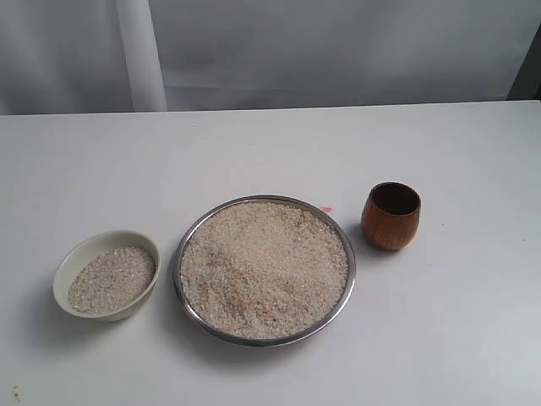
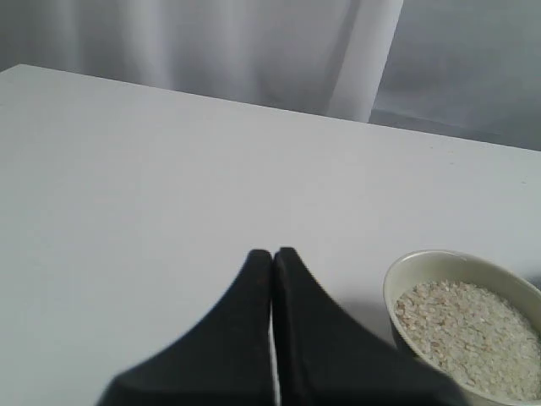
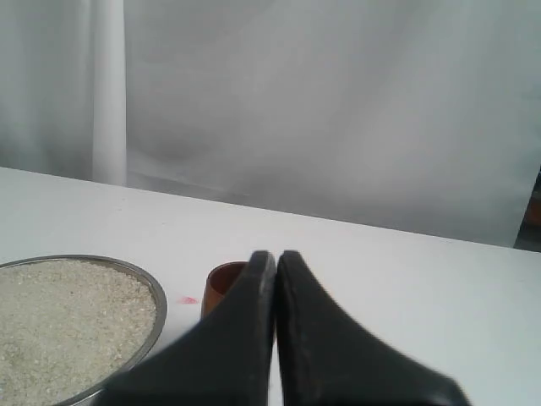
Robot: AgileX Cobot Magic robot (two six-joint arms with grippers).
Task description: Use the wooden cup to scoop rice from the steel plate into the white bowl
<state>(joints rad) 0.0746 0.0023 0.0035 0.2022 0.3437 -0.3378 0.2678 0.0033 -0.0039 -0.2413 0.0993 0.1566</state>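
The cup (image 3: 220, 286) stands upright just ahead of the right gripper (image 3: 276, 256). The left gripper (image 2: 272, 254) is beside the bowl (image 2: 439, 255). Both are closed and empty.

wooden cup (image 1: 390, 216) open all round, steel plate (image 1: 262, 342) near

White table (image 1: 254, 144) with white bowl (image 1: 84, 250) at left, steel plate (image 1: 266, 341) in the middle, wooden cup (image 1: 390, 222) upright at right

From my station this reads as a lab test setup: a plain white table (image 1: 254, 144) set against a hanging white curtain (image 1: 338, 51), with a plate (image 1: 264, 342), a bowl (image 1: 89, 250) and a cup (image 1: 390, 222) lined up in a row.
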